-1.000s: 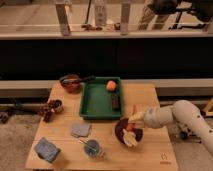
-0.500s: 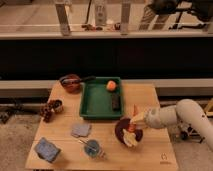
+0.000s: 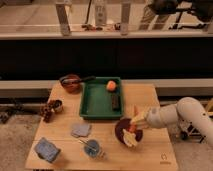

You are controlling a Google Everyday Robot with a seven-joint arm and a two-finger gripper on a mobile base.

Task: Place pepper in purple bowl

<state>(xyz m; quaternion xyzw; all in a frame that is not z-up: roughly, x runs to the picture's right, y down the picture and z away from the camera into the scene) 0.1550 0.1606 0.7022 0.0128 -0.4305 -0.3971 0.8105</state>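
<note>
Camera view, looking down over the light wooden bench (image 3: 150,95): my white arm (image 3: 175,113) is extending in from the right edge, and my end effector (image 3: 135,121) is hanging over the round dark purple bowl (image 3: 120,131) near the front right of the bench. Whether the end effector is open wide or narrow, I cannot tell from here. The slim orange-red pepper (image 3: 132,128) is showing right below the end effector, over the bowl's dark inside. Whether I'm holding it or it is lying in the bowl on its own, I can't make out. A pale yellow banana-shaped item (image 3: 129,141) is sticking out over the front rim of the same bowl.

Behind the bowl, the green rectangular plastic tray (image 3: 87,100) is sitting in the middle of the bench. A round orange fruit (image 3: 111,85) is resting in its far right corner, with a small dark rectangular block (image 3: 115,102) lying just in front of it. Left of the tray, a brownish-red bowl with a dark handle (image 3: 70,83) is standing at the back edge.

Along the left side, a dark lumpy cluster (image 3: 47,110) is sitting near the edge. A flat grey-blue cloth (image 3: 81,130) is lying in front of the tray, a small blue cup (image 3: 92,148) is standing near the front edge, and a blue-grey block (image 3: 47,149) is occupying the front left corner, well apart from the purple bowl.
</note>
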